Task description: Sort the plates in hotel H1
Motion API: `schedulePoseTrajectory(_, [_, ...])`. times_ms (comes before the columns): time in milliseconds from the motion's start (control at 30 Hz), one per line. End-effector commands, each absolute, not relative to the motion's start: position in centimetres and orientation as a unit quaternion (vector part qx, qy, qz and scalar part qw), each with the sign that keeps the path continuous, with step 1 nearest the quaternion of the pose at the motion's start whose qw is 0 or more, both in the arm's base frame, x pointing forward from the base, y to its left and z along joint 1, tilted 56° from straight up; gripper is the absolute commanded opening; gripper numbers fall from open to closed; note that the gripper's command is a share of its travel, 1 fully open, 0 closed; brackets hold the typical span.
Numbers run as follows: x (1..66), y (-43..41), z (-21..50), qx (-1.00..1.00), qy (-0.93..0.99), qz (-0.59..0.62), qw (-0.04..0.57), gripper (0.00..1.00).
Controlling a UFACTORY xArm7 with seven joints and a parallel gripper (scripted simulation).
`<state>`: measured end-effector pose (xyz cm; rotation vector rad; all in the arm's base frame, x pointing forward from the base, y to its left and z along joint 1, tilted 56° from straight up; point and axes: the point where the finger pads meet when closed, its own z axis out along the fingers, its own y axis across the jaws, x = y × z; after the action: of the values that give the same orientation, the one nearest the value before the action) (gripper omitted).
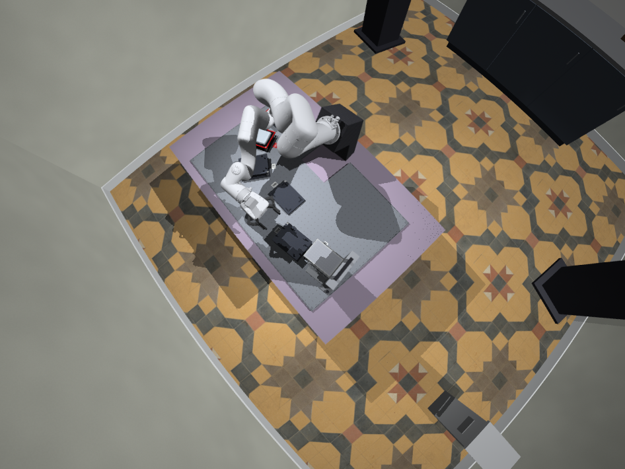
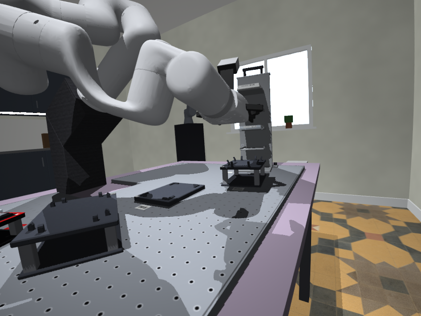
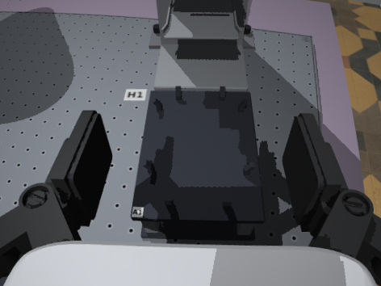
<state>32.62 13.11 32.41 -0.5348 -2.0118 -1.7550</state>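
The plate hotel H1 (image 1: 323, 256) (image 2: 265, 139) stands at the table's far end. In the exterior view a pale plate with a front label (image 2: 249, 86) sits high in it, and another labelled plate (image 2: 251, 127) sits about mid-height. Their IDs are too small to read surely. A thin edge (image 2: 252, 148) shows lower; whether it bears a plate is unclear. My gripper (image 1: 269, 216) (image 3: 196, 135) is open and empty, in front of the hotel and above the regrip nest RG (image 2: 243, 165) (image 3: 202, 141). A white plate (image 1: 264, 136) lies on a red-edged nest. The hotel's upper slots are hidden in the wrist view.
RG's pegs stand up between my fingers and the hotel in the wrist view. A low black nest (image 1: 287, 197) (image 2: 170, 193) lies beside RG. A raised black nest (image 1: 261, 165) (image 2: 67, 216) with bare pegs stands nearer the red-edged nest. The H1 deck label (image 3: 135, 94) is left of the hotel.
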Motion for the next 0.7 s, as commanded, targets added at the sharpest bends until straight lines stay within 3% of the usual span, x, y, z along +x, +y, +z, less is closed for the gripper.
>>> schedulePoseTrajectory(0, [32.59,13.09,32.46,-0.172,-0.717,-0.636,0.229,1.00])
schedulePoseTrajectory(200, [32.59,13.09,32.46,-0.140,-0.704,-0.643,0.265,1.00])
schedulePoseTrajectory(667, [32.23,13.44,32.65,-0.138,-0.704,-0.644,0.266,1.00])
